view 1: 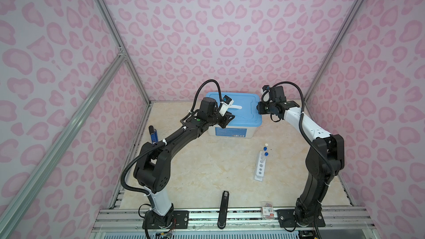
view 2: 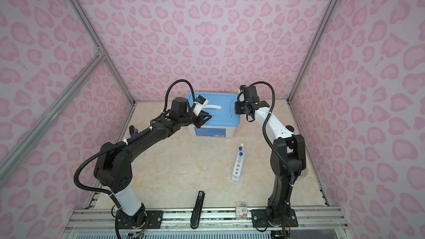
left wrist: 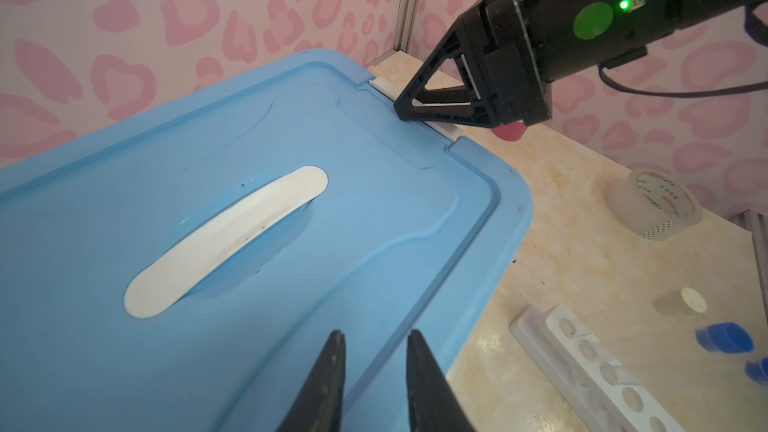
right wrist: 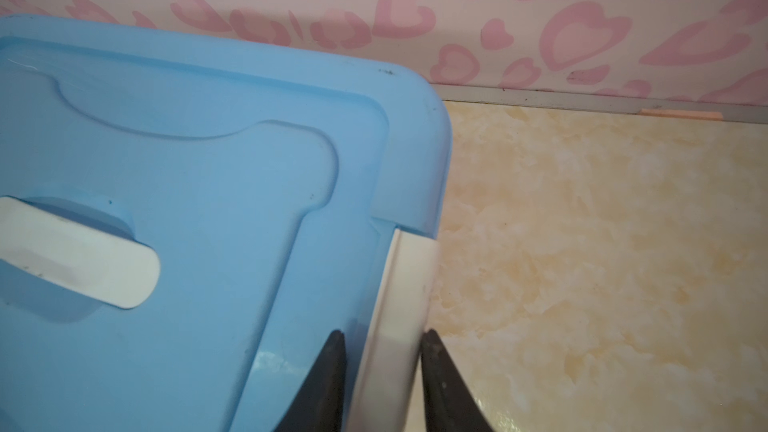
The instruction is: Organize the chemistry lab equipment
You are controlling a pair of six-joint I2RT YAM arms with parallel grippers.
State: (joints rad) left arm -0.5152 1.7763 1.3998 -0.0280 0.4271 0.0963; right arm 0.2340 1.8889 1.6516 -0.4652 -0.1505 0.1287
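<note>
A white holed rack (view 1: 260,167) (view 2: 238,167) (left wrist: 602,367) lies on the table right of centre. Two blue-capped test tubes (view 1: 266,154) (view 2: 240,155) stand in its far end, and a tiny pale cup (view 1: 266,145) (left wrist: 690,300) sits just beyond it. At the back stands a box with a blue lid (view 1: 248,104) (left wrist: 374,201) (right wrist: 208,139). My right gripper (view 1: 258,109) (right wrist: 382,332) straddles the white latch (right wrist: 409,284) on the lid's right edge; one finger touches it and a sliver of gap shows at the other. My left gripper (view 1: 228,119) (left wrist: 376,332) hovers open over the lid's front-left rim, holding nothing.
A blue-and-black lighter-like stick (view 1: 153,134) stands by the left wall. A black bar (view 1: 224,208) and a small packet (view 1: 266,212) lie at the table's front edge. A roll of clear tape (left wrist: 656,205) sits right of the box near the wall.
</note>
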